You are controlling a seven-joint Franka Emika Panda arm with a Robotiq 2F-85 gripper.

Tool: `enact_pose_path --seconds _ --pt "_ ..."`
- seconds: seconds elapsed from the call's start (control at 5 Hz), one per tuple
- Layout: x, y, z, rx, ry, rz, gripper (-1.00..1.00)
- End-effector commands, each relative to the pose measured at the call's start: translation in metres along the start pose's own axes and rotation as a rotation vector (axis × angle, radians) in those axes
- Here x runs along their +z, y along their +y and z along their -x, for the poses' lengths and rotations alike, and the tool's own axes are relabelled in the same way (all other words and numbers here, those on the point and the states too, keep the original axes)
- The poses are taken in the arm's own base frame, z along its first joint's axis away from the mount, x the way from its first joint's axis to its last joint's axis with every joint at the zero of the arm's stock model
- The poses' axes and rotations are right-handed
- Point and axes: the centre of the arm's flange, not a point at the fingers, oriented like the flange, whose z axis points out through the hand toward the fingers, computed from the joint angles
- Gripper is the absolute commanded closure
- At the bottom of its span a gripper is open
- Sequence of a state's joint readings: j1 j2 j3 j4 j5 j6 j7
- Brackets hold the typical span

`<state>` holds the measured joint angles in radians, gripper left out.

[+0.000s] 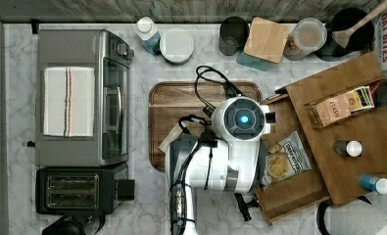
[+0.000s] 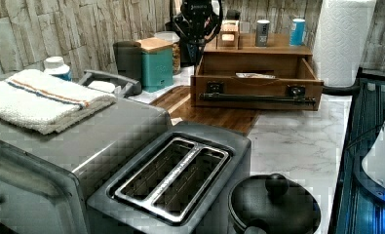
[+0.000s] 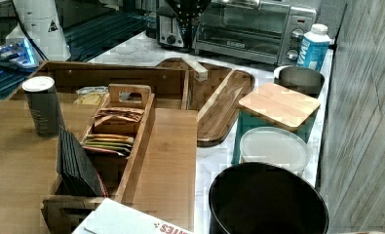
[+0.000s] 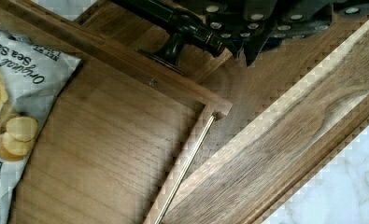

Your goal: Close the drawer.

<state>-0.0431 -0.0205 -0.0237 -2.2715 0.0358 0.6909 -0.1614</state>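
Drawer (image 2: pixel 256 92) stands pulled out from under the wooden cabinet top (image 1: pixel 372 132), its front toward the serving tray (image 1: pixel 181 103) on the marble counter (image 1: pixel 19 58). Whether the gripper is open or closed, I cannot tell. In the wrist view the black bar handle (image 4: pixel 173 18) runs along the drawer front, right beside the dark gripper hardware at the frame's edge. Inside the drawer lies a chip bag (image 1: pixel 284 159) (sea salt, by its label) near the front wall. On the cabinet top sit a tea box (image 1: pixel 340 105) and two small bottles (image 1: pixel 349 148). Toward the counter's far end are a toaster oven (image 1: pixel 83 95) and a toaster (image 1: pixel 76 190).
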Motion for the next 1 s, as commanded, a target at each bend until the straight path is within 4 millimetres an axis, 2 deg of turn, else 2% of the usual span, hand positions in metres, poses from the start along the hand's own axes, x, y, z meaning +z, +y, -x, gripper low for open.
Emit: enact_pose_path --seconds 0.2,0.4,0.6,0.8,1.0 --pt "0.015 -0.025 0.091 -0.46 0.029 -0.021 1.0" --pt "0.043 0.006 0.079 -0.621 -0.016 -0.004 1.0" --pt "0.063 0.032 0.071 -0.735 -0.037 0.012 1.0" --pt "0.09 0.055 0.081 -0.761 -0.053 0.022 1.0" --pt "0.105 0.066 0.105 -0.736 -0.048 0.054 1.0"
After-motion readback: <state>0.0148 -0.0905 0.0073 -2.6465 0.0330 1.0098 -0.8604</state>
